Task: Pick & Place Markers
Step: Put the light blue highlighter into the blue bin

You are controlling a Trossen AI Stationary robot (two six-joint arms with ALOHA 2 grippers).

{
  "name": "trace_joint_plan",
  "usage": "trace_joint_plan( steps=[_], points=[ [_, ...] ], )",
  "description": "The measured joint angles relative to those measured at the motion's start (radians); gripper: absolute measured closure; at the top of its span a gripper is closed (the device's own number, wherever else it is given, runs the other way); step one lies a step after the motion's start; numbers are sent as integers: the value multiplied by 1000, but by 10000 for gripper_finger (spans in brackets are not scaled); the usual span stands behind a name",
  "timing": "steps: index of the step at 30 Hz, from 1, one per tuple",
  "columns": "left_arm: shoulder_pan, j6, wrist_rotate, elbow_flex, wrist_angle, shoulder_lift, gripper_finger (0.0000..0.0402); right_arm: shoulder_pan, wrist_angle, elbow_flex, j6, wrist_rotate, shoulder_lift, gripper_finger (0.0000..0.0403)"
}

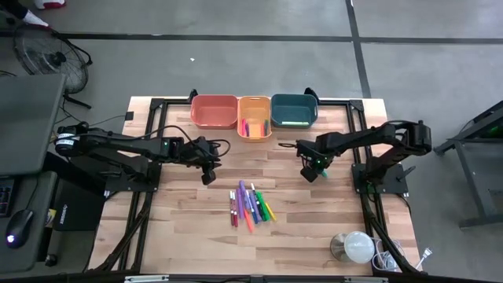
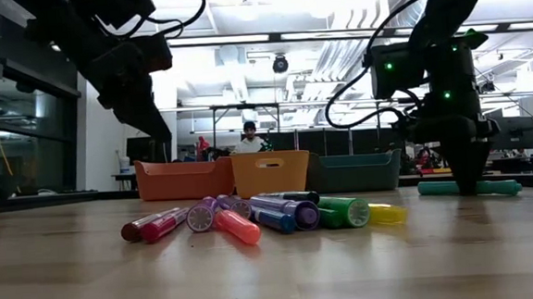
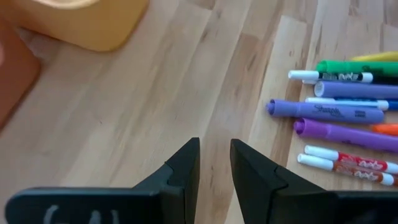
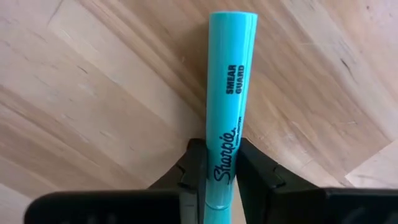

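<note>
A teal marker [image 4: 229,81] lies flat on the wooden table [image 1: 181,228], right of centre, also seen in the low view [image 2: 501,187]. My right gripper [image 4: 221,149] stands over it, pointing down, shut on it [image 1: 311,171]. A pile of several markers [image 1: 250,206] in red, pink, purple, blue, green and yellow lies at the table's middle [image 2: 252,217]. My left gripper [image 1: 208,178] hangs above the table left of the pile, slanting down, open with nothing between its fingers [image 3: 214,149]. My right gripper pinches the teal marker's barrel at its printed stretch [image 4: 224,134], one finger [image 4: 191,167] on each long side. The fingers come from above, pointing down, and lie across the marker. The marker rests level on the table, both ends free beside the fingers [image 2: 436,189].
Three bins stand in a row at the far edge: a red-orange bin [image 1: 214,112], an orange bin [image 1: 254,110] with markers inside, and a teal bin [image 1: 293,104] with a green marker. A white domed object [image 1: 357,246] sits near right. A person [image 2: 250,137] shows beyond the table.
</note>
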Motion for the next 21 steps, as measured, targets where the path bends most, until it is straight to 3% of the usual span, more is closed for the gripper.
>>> trace_joint_plan(
  steps=[14, 21],
  points=[
    [19, 121, -104, 50, -4, 0, 314, 0, -73, 170, -89, 5, 13, 350],
    [220, 176, 45, 51, -22, -71, 314, -25, -168, 379, -182, 83, 11, 350]
  ],
)
